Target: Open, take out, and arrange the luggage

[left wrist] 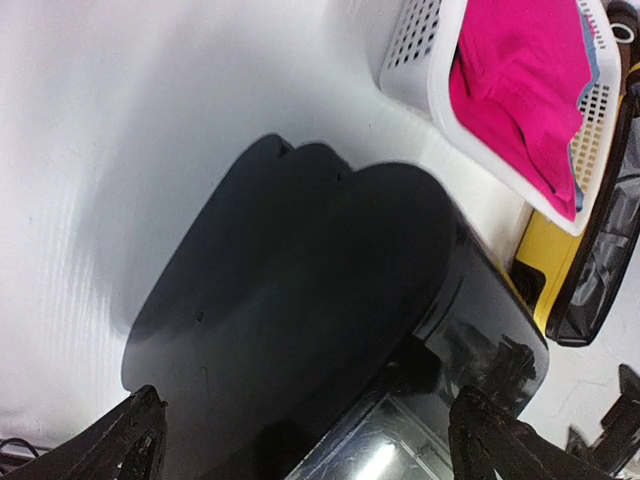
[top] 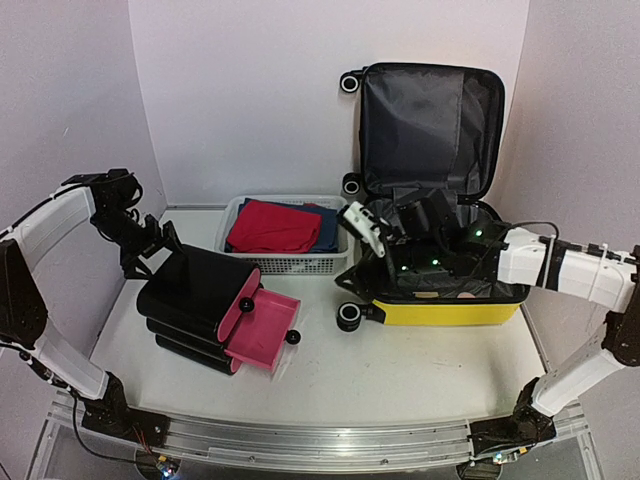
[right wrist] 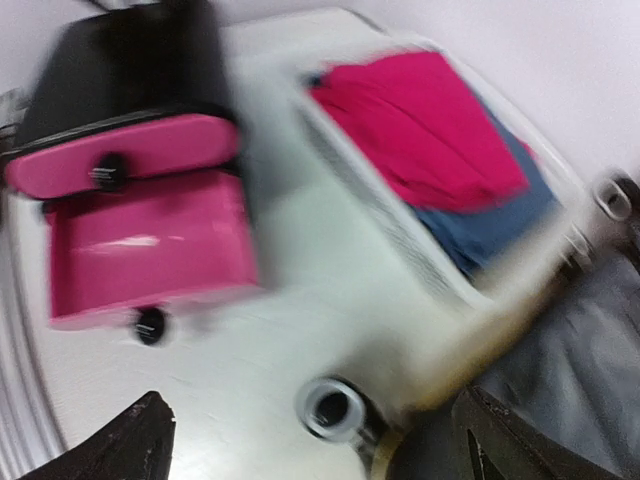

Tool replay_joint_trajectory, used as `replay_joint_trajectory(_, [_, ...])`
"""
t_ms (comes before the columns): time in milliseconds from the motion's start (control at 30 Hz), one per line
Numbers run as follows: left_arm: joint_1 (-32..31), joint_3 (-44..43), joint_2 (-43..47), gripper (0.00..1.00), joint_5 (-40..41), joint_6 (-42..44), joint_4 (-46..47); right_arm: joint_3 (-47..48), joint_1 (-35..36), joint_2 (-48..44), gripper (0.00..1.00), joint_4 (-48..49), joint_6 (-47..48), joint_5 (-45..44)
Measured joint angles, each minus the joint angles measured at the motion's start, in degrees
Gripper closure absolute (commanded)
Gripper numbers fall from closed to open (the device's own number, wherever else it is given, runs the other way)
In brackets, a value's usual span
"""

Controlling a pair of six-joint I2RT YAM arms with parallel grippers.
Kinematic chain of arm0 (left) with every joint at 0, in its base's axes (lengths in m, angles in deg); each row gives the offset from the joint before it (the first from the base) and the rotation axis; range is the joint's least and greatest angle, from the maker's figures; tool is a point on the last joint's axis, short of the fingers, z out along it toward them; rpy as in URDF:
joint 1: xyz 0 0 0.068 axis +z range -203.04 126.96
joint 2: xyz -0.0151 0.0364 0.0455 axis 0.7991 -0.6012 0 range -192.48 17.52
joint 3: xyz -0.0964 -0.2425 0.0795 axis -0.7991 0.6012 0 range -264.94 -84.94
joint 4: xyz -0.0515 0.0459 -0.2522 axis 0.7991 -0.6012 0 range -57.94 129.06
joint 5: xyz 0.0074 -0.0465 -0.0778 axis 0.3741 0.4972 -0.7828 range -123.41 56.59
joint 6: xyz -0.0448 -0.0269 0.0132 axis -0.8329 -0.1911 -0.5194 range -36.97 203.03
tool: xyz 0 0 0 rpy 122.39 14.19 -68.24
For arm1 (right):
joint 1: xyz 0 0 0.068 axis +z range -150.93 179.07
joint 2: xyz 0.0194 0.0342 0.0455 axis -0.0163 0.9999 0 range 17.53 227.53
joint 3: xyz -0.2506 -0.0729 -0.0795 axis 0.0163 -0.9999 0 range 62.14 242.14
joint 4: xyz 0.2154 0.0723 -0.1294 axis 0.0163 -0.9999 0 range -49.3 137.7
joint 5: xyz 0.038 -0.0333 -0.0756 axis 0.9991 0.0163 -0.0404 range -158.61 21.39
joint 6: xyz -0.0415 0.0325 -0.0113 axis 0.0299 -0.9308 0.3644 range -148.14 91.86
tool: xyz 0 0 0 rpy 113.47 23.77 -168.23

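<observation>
The yellow luggage (top: 450, 310) lies open at the right, its lid (top: 430, 120) upright against the back wall and the dark grey lining showing. My right gripper (top: 385, 245) hovers over the luggage's left edge, near the basket. In the blurred right wrist view the right gripper (right wrist: 320, 440) is open and holds nothing; a luggage wheel (right wrist: 330, 408) lies below it and the grey lining (right wrist: 570, 340) is at the right. My left gripper (top: 160, 245) is at the back left of the black case. In the left wrist view the left gripper (left wrist: 315, 440) is open, its fingers spread on either side of the black case (left wrist: 300, 300).
A white mesh basket (top: 300, 262) with a red cloth (top: 272, 228) on a blue one stands at the back centre. The black case (top: 200, 285) sits at the left with its pink drawer (top: 265, 330) pulled out toward the table's middle. Walls close in on both sides.
</observation>
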Motion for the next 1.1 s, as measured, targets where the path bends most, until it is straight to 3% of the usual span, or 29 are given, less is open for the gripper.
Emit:
replay_joint_trajectory(167, [0.0, -1.88, 0.98, 0.01, 4.22, -0.28, 0.2, 1.25, -8.92, -1.01, 0.02, -13.49, -8.17, -7.85])
replay_joint_trajectory(400, [0.0, -2.05, 5.92, 0.01, 11.45, -1.38, 1.33, 7.41, -21.75, 1.84, 0.02, -31.61, -18.8, -8.83])
replay_joint_trajectory(600, [0.0, -1.4, 9.86, 0.01, 16.59, -4.76, 6.67, 12.2, -29.0, 8.48, 0.02, -38.73, -25.18, -4.15])
replay_joint_trajectory(767, [0.0, 4.5, 11.65, 0.01, 21.31, -10.75, 12.48, 15.26, -34.07, 14.97, 0.02, -41.94, -27.5, -0.74])
replay_joint_trajectory(1100, [-0.04, 13.31, 12.24, 0.01, 26.58, -19.08, 15.78, 20.68, -34.84, 22.64, 0.02, -47.17, -28.13, 2.1])
